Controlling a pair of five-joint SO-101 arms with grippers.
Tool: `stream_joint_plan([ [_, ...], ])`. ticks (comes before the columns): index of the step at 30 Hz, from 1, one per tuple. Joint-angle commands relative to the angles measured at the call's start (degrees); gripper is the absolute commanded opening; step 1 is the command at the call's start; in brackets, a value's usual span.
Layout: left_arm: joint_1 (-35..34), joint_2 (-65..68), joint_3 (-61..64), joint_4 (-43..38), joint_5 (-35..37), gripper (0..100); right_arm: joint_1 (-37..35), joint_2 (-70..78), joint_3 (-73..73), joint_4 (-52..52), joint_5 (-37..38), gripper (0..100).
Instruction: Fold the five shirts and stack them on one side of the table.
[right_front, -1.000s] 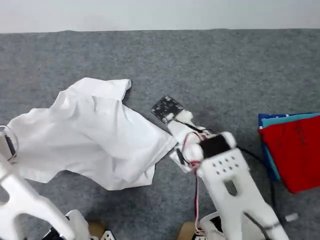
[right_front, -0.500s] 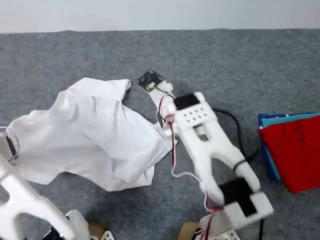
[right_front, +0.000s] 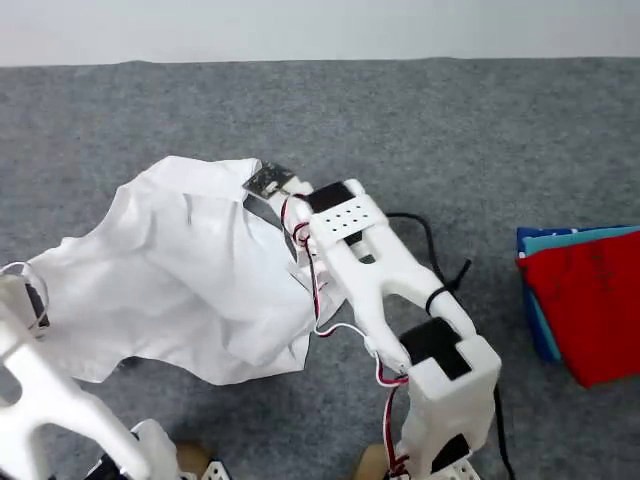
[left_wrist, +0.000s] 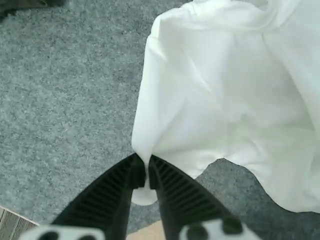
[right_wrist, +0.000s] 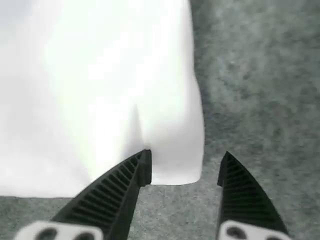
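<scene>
A crumpled white shirt (right_front: 190, 270) lies spread over the left half of the grey table. My left gripper (left_wrist: 146, 172) is shut on a fold at the shirt's edge, at the table's near left (right_front: 22, 292). The right arm (right_front: 345, 235) stretches from the front across to the shirt's far right corner. There my right gripper (right_wrist: 186, 167) stands open just above the cloth, with the white shirt's hem (right_wrist: 172, 150) between its two fingers. Its wrist (right_front: 270, 180) covers the fingers in the high view.
A stack of folded shirts (right_front: 585, 295), red on top of blue and teal, sits at the table's right edge. Bare grey table (right_front: 450, 130) lies between the stack and the white shirt, and along the far side.
The right arm has swung left and in toward the table's middle to the shirt's far right corner. The shirt's left end has shifted slightly in the left gripper.
</scene>
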Motion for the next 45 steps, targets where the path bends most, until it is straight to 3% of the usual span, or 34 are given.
stream_joint_plan([
  [1, 0.26, -1.41, -0.13, -1.49, -0.09, 0, -1.27, 0.75, -2.99, 0.22, -0.53, 23.5],
  [5, 2.37, -1.41, -0.13, -1.49, -0.09, 0, -2.42, 3.82, -3.08, 0.13, -0.53, 22.1],
  [11, 3.43, -1.76, -0.48, -1.14, -0.09, 0, -0.75, 8.04, -8.18, 1.45, 0.0, 0.1],
  [20, 3.43, -1.76, -0.31, -1.14, -0.09, 0, 6.55, 8.84, -28.57, 7.43, 3.43, 0.9],
  [28, 3.43, -1.76, -0.31, -1.14, -0.35, 0, 11.38, 9.89, -34.02, -6.64, 10.81, 0.9],
  [32, 3.43, -1.76, -0.4, -1.14, -0.35, 0, 12.09, 14.37, -34.37, -7.78, 10.99, 0.9],
  [36, 3.43, -1.76, -0.4, -1.14, -0.35, 0, 12.35, 18.15, -35.08, -5.23, 10.73, 5.4],
  [41, 3.43, -1.76, -0.31, -1.05, -0.35, 0, 12.18, 16.04, -45.19, 6.73, 4.57, 25.5],
  [45, 3.52, -1.41, -0.31, -1.14, -0.35, 0, 10.95, 14.29, -55.3, 16.22, 4.48, 28.9],
])
